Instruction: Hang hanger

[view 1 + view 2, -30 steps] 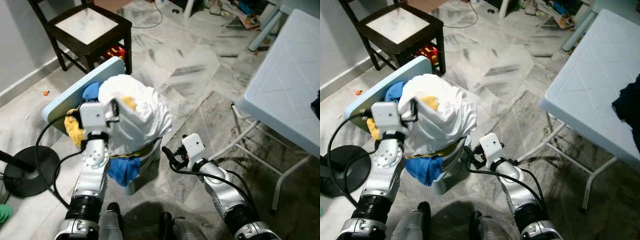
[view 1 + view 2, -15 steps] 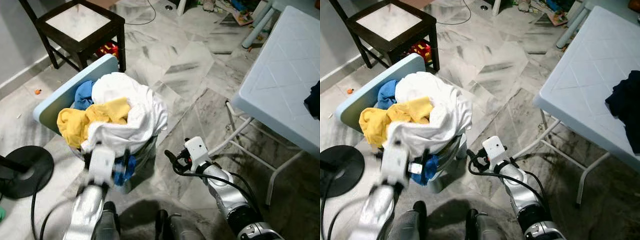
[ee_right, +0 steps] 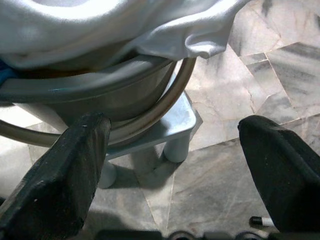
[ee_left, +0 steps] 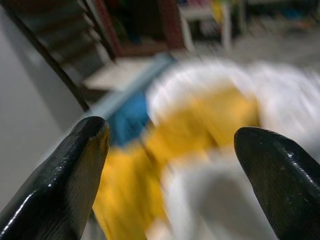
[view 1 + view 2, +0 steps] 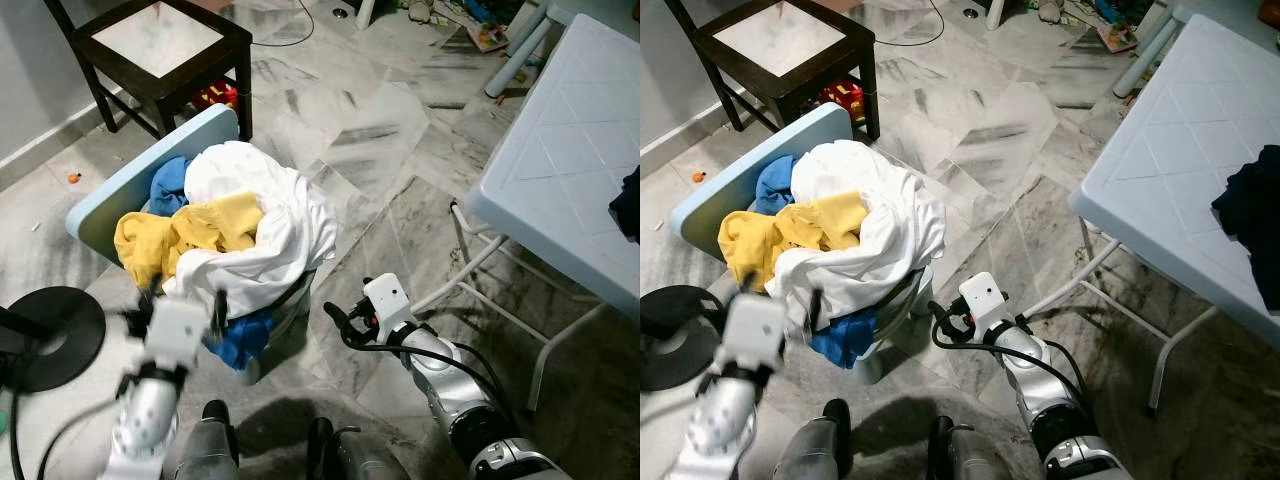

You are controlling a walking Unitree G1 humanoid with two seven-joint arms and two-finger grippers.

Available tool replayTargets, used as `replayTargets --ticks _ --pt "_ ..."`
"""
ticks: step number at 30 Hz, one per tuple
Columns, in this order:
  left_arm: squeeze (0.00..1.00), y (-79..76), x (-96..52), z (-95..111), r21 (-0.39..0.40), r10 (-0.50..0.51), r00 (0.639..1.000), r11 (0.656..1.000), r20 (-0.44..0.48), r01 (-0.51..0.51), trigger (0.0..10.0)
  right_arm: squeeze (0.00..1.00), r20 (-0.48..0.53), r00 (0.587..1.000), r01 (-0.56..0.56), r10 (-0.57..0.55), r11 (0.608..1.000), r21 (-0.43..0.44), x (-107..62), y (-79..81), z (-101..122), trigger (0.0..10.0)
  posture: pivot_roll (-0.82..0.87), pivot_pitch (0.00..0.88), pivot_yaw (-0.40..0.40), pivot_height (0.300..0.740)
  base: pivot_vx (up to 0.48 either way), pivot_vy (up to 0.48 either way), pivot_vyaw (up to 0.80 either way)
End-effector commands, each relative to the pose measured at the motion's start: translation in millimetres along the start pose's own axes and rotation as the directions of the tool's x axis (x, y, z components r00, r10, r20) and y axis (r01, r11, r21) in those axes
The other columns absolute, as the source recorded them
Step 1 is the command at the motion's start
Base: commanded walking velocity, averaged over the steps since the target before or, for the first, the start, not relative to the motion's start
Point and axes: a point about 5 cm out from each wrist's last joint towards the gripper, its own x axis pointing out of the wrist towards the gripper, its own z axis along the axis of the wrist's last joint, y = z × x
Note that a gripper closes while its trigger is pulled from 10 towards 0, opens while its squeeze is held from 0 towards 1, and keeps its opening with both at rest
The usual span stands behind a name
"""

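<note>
A laundry basket (image 3: 150, 110) stands on a small pale stool (image 3: 172, 122), piled with a white garment (image 5: 270, 215), a yellow one (image 5: 190, 235) and a blue one (image 5: 172, 185). My left gripper (image 5: 185, 300) is low at the basket's near left side, blurred, open and holding nothing. Its fingers (image 4: 65, 180) frame the yellow and white pile in the left wrist view. My right gripper (image 5: 338, 322) hovers low to the right of the basket, apart from it, also open and holding nothing. Its fingers (image 3: 60, 175) frame the basket's rim and the stool.
A light blue board (image 5: 150, 165) leans against the basket's far side. A dark chair (image 5: 150, 50) stands behind it. A white folding table (image 5: 570, 150) with a dark garment (image 5: 628, 205) is on the right, its legs (image 5: 470, 270) near my right arm. A black round stand base (image 5: 50, 335) lies left.
My left arm moved from the top of the clothes pile to the basket's near left side. The right arm has barely moved. The camera shifted a little.
</note>
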Motion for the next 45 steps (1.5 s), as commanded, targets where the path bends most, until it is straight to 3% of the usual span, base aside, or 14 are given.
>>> replayTargets --ticks 1,5,8,10,13,16,17,18,20,21,26,31,39,45 --pt "0.00 3.9 1.6 1 -0.002 0.025 1.000 1.000 -0.015 -0.025 10.0 0.00 -0.030 1.000 -0.002 0.002 1.000 0.002 -4.1 -0.6 -9 10.0 0.25 0.297 -0.195 0.740 0.000 0.000 0.00" --pt "0.00 12.2 19.4 -5 -0.048 0.054 0.997 0.997 -0.054 -0.056 10.0 0.00 -0.031 1.000 -0.002 0.002 1.000 0.003 -3.7 0.0 -9 10.0 0.25 0.295 -0.187 0.740 0.000 0.000 0.00" --pt "0.00 7.9 36.0 -22 -0.141 -0.025 0.987 0.990 -0.159 0.002 10.0 0.00 -0.027 1.000 0.001 -0.001 1.000 0.007 -3.6 1.7 -10 10.0 0.23 0.286 -0.176 0.740 0.000 0.000 0.00" --pt "0.00 5.3 39.8 -26 -0.163 -0.049 0.982 0.986 -0.181 0.020 10.0 0.00 -0.025 1.000 0.003 -0.003 1.000 0.008 -4.0 1.8 -10 10.0 0.23 0.282 -0.173 0.740 0.000 0.000 0.00" --pt "0.00 -2.5 53.0 -40 -0.260 -0.123 0.959 0.964 -0.257 0.054 10.0 0.00 -0.020 1.000 0.011 -0.010 1.000 0.008 -6.0 2.1 -11 10.0 0.20 0.279 -0.163 0.740 0.000 0.000 0.00" --pt "0.00 -8.2 60.5 -46 -0.300 -0.183 0.942 0.949 -0.282 0.094 10.0 0.00 -0.017 1.000 0.017 -0.017 1.000 0.007 -7.6 2.1 -12 10.0 0.20 0.278 -0.157 0.740 0.000 0.000 0.00" --pt "0.00 -15.4 65.2 -48 -0.342 -0.247 0.926 0.929 -0.285 0.142 10.0 0.00 -0.015 1.000 0.022 -0.022 1.000 0.006 -9.0 1.7 -13 10.0 0.19 0.277 -0.151 0.740 0.000 0.000 0.00" --pt "0.00 -20.8 67.6 -47 -0.365 -0.282 0.919 0.915 -0.277 0.171 0.9 0.00 -0.015 0.999 0.028 -0.028 1.000 0.006 -10.2 1.0 -14 10.0 0.18 0.277 -0.146 0.740 0.000 0.000 0.00" --pt "0.00 -24.2 69.7 -46 -0.378 -0.300 0.916 0.907 -0.265 0.187 0.9 0.00 -0.016 0.999 0.035 -0.035 0.999 0.005 -11.1 0.2 -15 10.0 0.18 0.277 -0.146 0.740 0.000 0.000 0.00" --pt "0.00 -30.4 68.4 -45 -0.385 -0.347 0.902 0.893 -0.256 0.234 0.0 0.00 -0.015 0.999 0.042 -0.042 0.999 0.008 -11.6 -0.4 -15 10.0 0.17 0.276 -0.142 0.740 0.000 0.000 0.00" --pt "0.00 -49.3 58.0 -42 -0.353 -0.452 0.864 0.863 -0.219 0.362 0.0 0.00 -0.014 0.999 0.048 -0.048 0.999 0.008 -11.5 0.2 -15 10.0 0.17 0.273 -0.137 0.740 0.000 0.000 0.00" --pt "0.00 -56.5 40.2 -47 -0.324 -0.489 0.837 0.855 -0.246 0.405 0.0 0.00 -0.010 0.999 0.050 -0.050 0.999 0.008 -9.6 -0.4 -12 10.0 0.19 0.275 -0.139 0.740 0.000 0.000 0.00" --pt "0.00 -50.8 10.7 -59 -0.318 -0.467 0.825 0.872 -0.318 0.371 0.0 0.00 -0.013 0.999 0.044 -0.043 0.999 0.002 -8.9 -1.3 -12 10.0 0.20 0.283 -0.148 0.740 0.000 0.000 0.00" --pt "0.00 -45.0 -11.5 -53 -0.239 -0.459 0.824 0.886 -0.333 0.397 0.0 0.00 -0.018 0.999 0.038 -0.038 0.999 -0.002 -9.4 -1.9 -12 10.0 0.21 0.288 -0.152 0.740 0.000 0.000 0.00"
